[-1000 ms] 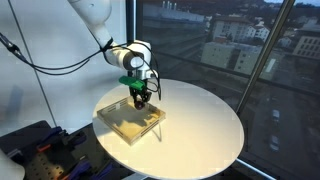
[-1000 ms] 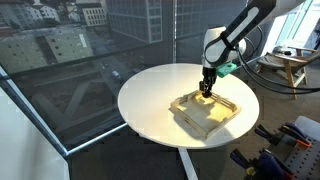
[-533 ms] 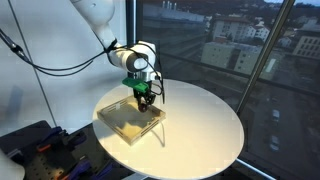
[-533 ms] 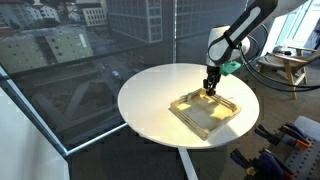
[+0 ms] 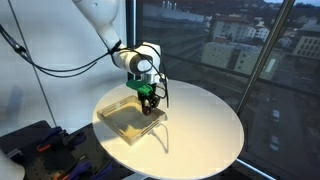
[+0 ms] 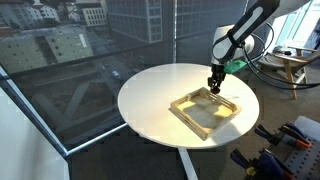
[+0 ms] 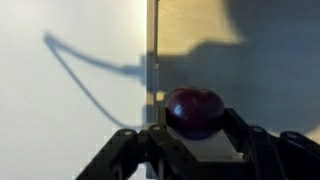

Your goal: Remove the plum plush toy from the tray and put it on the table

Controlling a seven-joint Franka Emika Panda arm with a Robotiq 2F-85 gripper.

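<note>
In the wrist view my gripper (image 7: 192,125) is shut on the plum plush toy, a small round dark reddish-purple ball held between the two fingers. It hangs above the wall of the light wooden tray (image 7: 152,60). In both exterior views the gripper (image 5: 148,105) (image 6: 213,88) holds the toy over the tray's edge; the tray (image 5: 122,122) (image 6: 205,112) lies on the round white table (image 5: 200,125) (image 6: 150,95). The toy itself is too small to make out clearly in the exterior views.
The tray sits on the side of the table nearest the arm's base. Large windows stand behind the table. A cluttered bench (image 6: 285,150) and dark equipment (image 5: 35,145) stand beside the table. A cable's shadow crosses the white top in the wrist view (image 7: 85,75).
The gripper has moved from inside the tray toward its edge, carrying the plum toy. The tray has stayed in place.
</note>
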